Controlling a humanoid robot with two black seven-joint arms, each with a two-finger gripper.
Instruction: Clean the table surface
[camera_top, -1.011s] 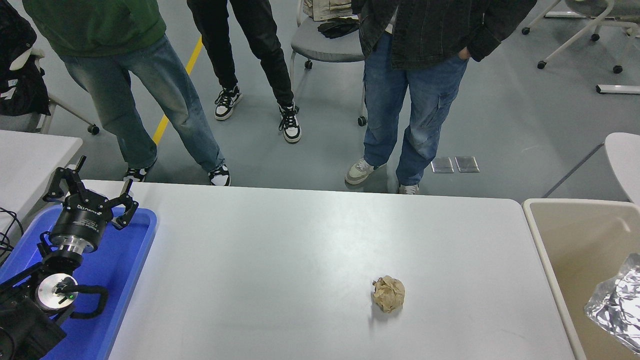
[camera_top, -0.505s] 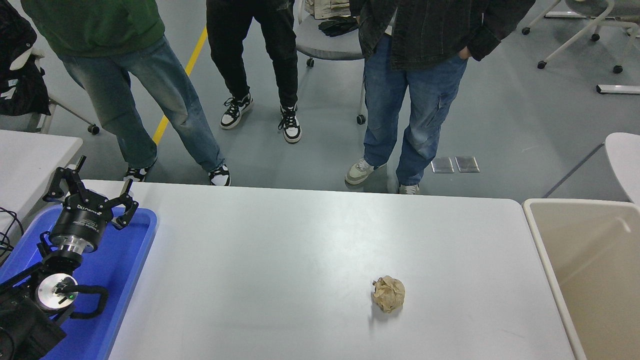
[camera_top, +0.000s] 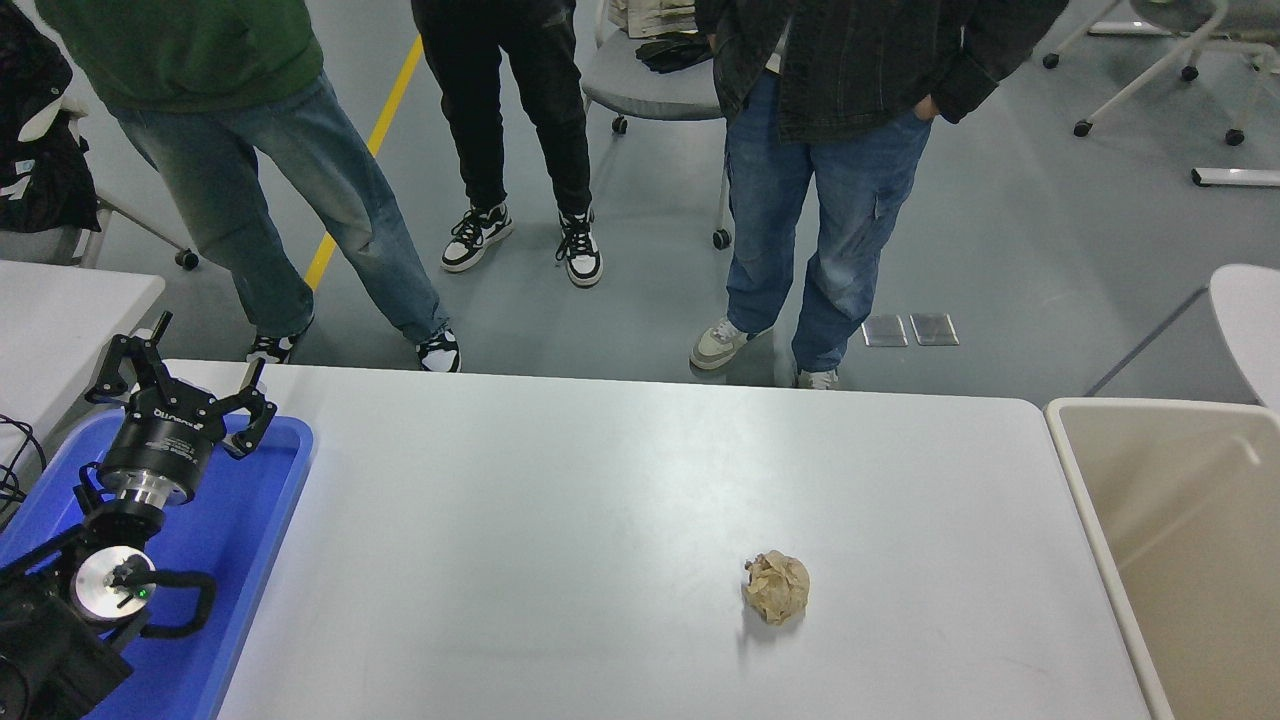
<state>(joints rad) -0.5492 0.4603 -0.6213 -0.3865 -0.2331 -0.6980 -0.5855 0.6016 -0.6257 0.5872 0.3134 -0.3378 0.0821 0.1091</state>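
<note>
The table surface (camera_top: 560, 520) is a wide white-grey top filling the lower half of the head view. A crumpled brown paper ball (camera_top: 777, 587) lies on it, right of centre and toward the near edge. My left gripper (camera_top: 180, 385) is parked at the lower left above the blue tray (camera_top: 240, 530), its fingers spread open and holding nothing. The right arm is out of view.
A beige rectangular bin (camera_top: 1180, 540) stands against the table's right end. Three people stand on the floor at the far side, their legs (camera_top: 800, 220) near the table's far edge. A smaller white table (camera_top: 60, 320) sits at the left, another rounded one (camera_top: 1250, 320) at the right.
A crinkled silver foil piece at the bin's lower right one second ago is gone from view. The person in black trousers shifted their feet. My left arm has not moved.
</note>
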